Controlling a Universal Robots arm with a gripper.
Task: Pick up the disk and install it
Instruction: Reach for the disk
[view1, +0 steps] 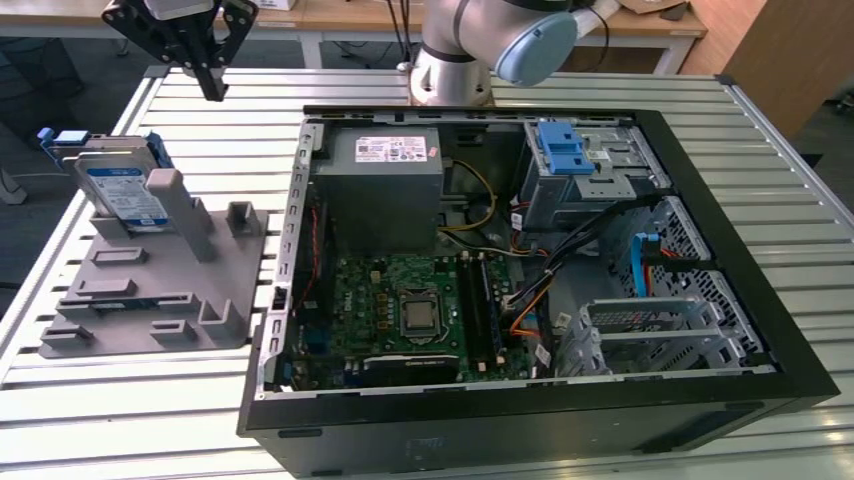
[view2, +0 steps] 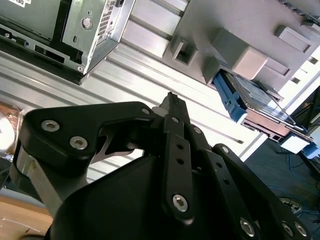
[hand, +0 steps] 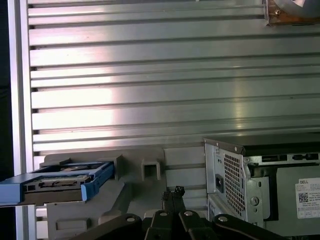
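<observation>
Hand (view1: 214, 92) raised, fingers closed together, holding nothing, disk (view1: 118, 192) apart from it, upright in grey holder (view1: 160, 290), slatted metal desk (view1: 774, 180), open computer case (view1: 534, 410) beside holder

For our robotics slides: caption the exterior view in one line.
Shut gripper hovers above the table, apart from the disk standing in a grey holder beside the open computer case.

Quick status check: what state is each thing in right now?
gripper: shut, empty, raised above the table, apart from the disk.
disk: standing on edge in the grey holder, not gripped.
computer case: lying flat, side open, interior exposed.
</observation>
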